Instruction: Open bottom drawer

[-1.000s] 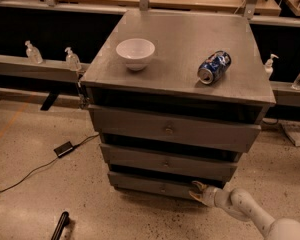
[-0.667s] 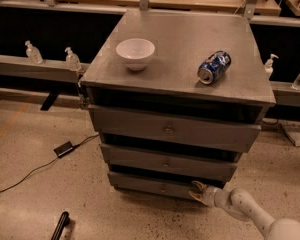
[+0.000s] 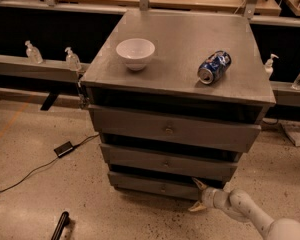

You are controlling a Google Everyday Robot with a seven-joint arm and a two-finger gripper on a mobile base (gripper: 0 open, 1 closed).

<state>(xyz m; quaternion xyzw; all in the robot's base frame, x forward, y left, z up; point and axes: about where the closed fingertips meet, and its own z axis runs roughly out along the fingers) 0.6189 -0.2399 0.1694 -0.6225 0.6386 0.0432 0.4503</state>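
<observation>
The grey cabinet [image 3: 177,39] has three drawers. Its bottom drawer [image 3: 145,184] is the lowest flat grey front, with a small round knob [image 3: 163,188] at its centre, and it stands out only slightly from the cabinet. My gripper [image 3: 196,196] comes in low from the lower right on a white arm [image 3: 250,214]. It sits at the right end of the bottom drawer's front. Its two pale fingers [image 3: 198,184] are spread, one above and one below, open at the drawer's right corner. The gripper is well to the right of the knob.
A white bowl [image 3: 135,53] and a blue can [image 3: 214,67] lying on its side rest on the cabinet top. A cable and power brick [image 3: 64,148] lie on the floor to the left, and a dark handle [image 3: 60,226] lies at the lower left. Bottles stand on rails behind the cabinet.
</observation>
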